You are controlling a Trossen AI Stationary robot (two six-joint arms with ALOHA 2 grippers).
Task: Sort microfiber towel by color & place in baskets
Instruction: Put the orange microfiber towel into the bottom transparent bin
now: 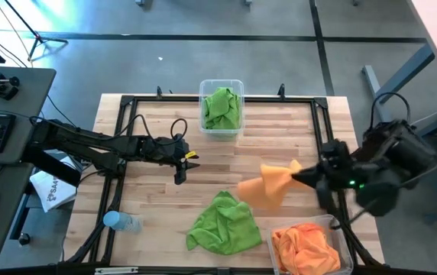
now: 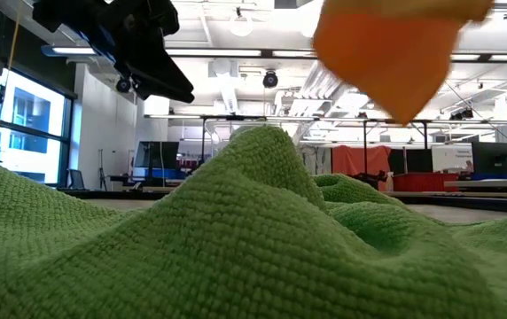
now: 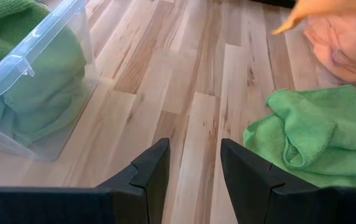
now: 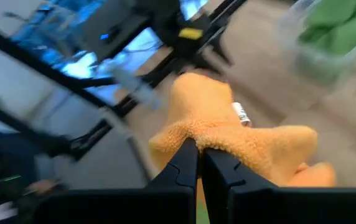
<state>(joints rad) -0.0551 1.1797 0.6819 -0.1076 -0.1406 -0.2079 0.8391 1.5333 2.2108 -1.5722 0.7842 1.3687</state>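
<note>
Orange towel (image 1: pixel 268 183) hanging right of frame centre, clenched in right end effector (image 1: pixel 298 177); left end effector (image 1: pixel 180 169) released, left of centre, above bare worktop (image 1: pixel 157 206).

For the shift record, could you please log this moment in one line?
right pincer: shut on orange towel, lifted | left pincer: open, empty | green towel: on table

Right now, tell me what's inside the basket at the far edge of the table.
The far basket holds bunched lime green towels filling most of it. How many there are, and whether anything lies under them, cannot be seen: the top cloth covers the rest.
</note>
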